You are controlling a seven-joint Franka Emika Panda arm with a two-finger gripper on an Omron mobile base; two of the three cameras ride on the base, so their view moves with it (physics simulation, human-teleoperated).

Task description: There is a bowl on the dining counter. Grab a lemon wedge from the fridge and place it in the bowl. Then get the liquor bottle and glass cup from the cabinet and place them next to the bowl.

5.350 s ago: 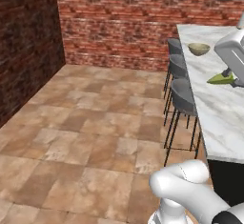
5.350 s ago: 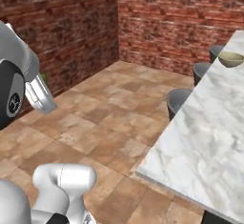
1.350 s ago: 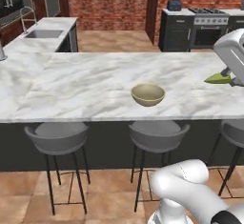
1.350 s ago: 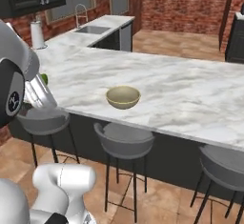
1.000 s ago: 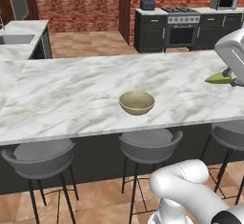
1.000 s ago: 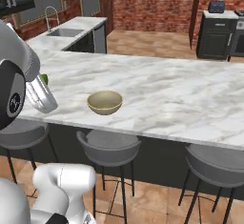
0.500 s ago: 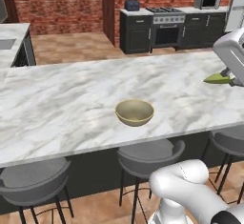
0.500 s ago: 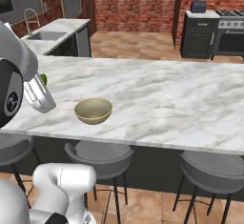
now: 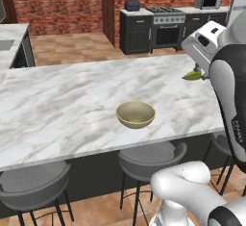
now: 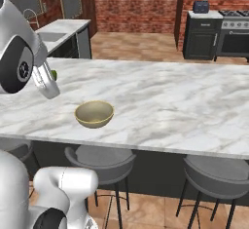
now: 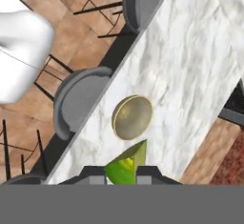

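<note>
The tan-yellow bowl [image 9: 136, 114] [image 10: 94, 113] [image 11: 132, 117] sits near the front edge of the white marble dining counter [image 9: 62, 100] [image 10: 170, 96] [image 11: 190, 61]. My gripper [image 11: 121, 170] is shut on the lemon wedge [image 11: 126, 163], a yellow-green piece poking out between the fingers. In the left base view the lemon wedge [image 9: 193, 75] hangs at the hand, high over the counter and to the right of the bowl. A green tip of the lemon wedge [image 10: 54, 74] peeks from behind the hand in the right base view.
Grey bar stools [image 9: 151, 158] [image 10: 99, 162] [image 11: 78, 101] stand along the counter's near side. Behind the counter are black low cabinets with a stove [image 9: 166, 25] and a brick wall. A second marble worktop with a sink [image 10: 58, 33] lies at the left.
The base has driven on, so the whole scene has slid: the bowl and counter sit closer and more central. The hand keeps its hold on the lemon wedge.
</note>
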